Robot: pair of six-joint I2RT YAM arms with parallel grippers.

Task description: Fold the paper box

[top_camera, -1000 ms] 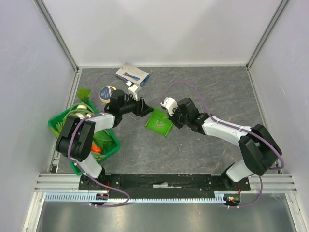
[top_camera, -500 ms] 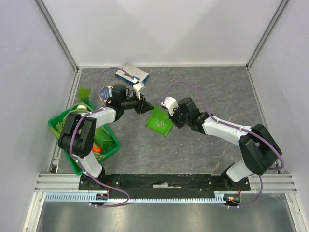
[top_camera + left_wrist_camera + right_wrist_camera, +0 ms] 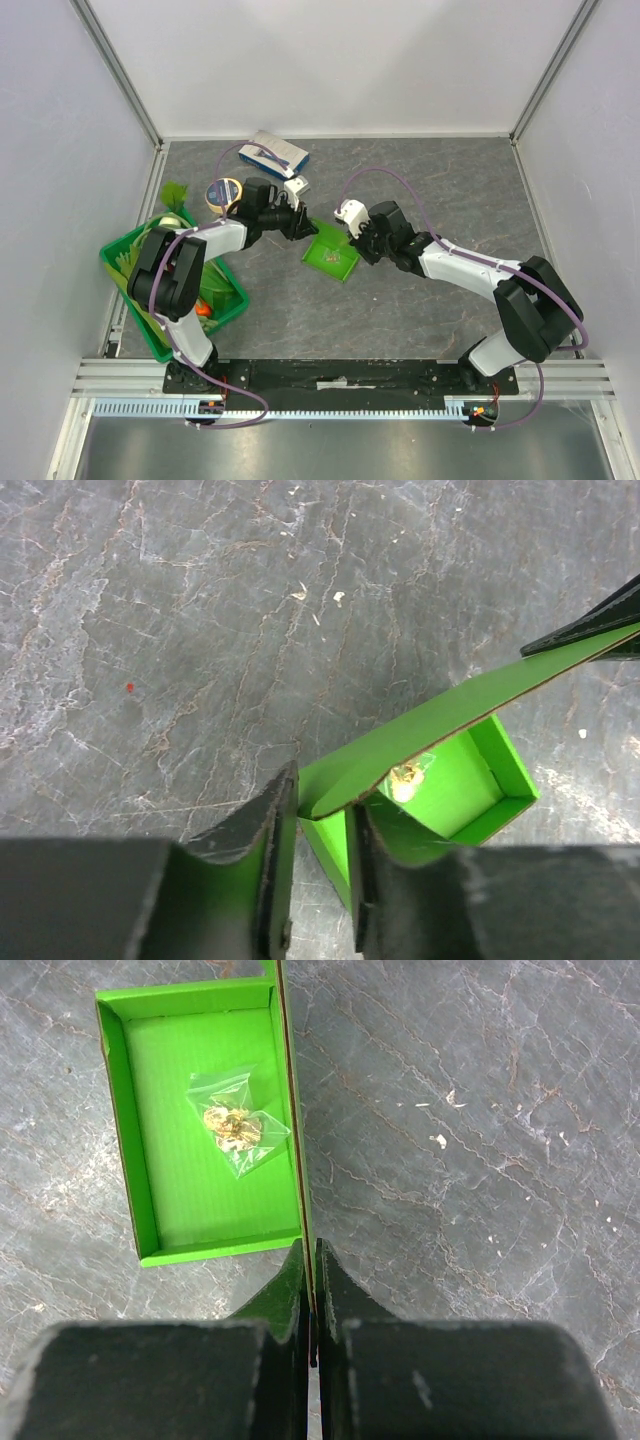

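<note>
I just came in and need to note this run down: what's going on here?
Two robot arms are folding a lime-green paper box in the middle of the table. The right gripper is shut on one end of the raised lid flap. The left gripper straddles the flap's other end; whether it is clamped is unclear. The box is open, with a small clear bag lying inside.

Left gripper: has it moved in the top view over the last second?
Barely. The left gripper's fingertips stayed almost in place at the paper box.
</note>
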